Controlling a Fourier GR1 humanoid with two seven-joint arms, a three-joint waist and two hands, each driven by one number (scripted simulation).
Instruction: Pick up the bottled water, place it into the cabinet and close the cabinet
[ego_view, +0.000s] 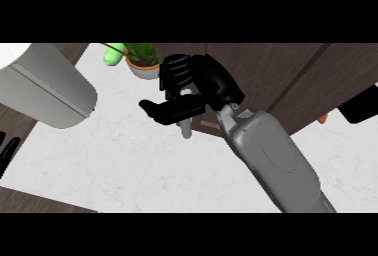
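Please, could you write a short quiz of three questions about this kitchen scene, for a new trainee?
1. True or false: the right robot hand lies flat and open on the white marble counter.
2. What stands just left of the right robot hand, at the counter's far side? A) a green plant in a small pot B) a red kettle C) a stack of plates
3. Fill in: the left robot hand shows only at the view's ___ edge.

Key: 1 false, its fingers are curled, apparently round a pale grey bar handle; 2 A; 3 left.
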